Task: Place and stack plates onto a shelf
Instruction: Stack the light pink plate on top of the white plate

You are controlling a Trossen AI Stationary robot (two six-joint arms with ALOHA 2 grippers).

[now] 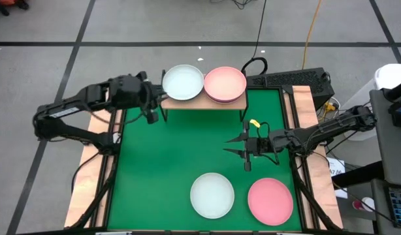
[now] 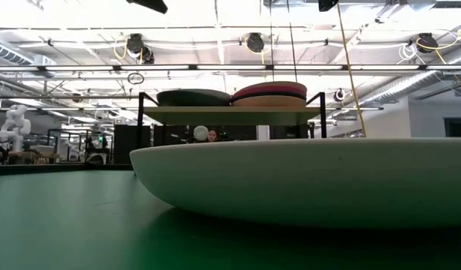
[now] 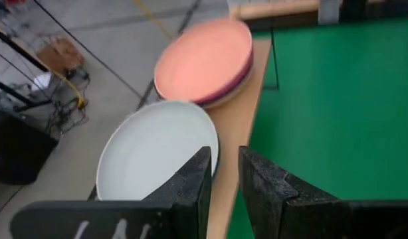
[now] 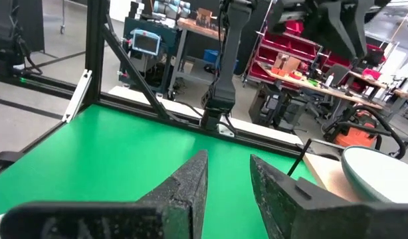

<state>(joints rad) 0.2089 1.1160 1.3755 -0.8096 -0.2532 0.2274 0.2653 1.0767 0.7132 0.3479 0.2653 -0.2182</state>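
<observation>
From above, the green-topped table [image 1: 168, 163] carries the light-wood shelf [image 1: 204, 101] with mint-white stack [image 1: 183, 82] and pink stack [image 1: 224, 83]; two plates lie near. Left gripper [image 1: 150, 108] beside the shelf, right gripper [image 1: 243, 148] mid-table, both narrowly parted, empty

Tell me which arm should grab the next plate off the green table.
The right arm, probably. Its hand hovers empty above the table, nearer the mint-white plate and pink plate at the near edge. The left hand sits beside the shelf, farther away.
</observation>
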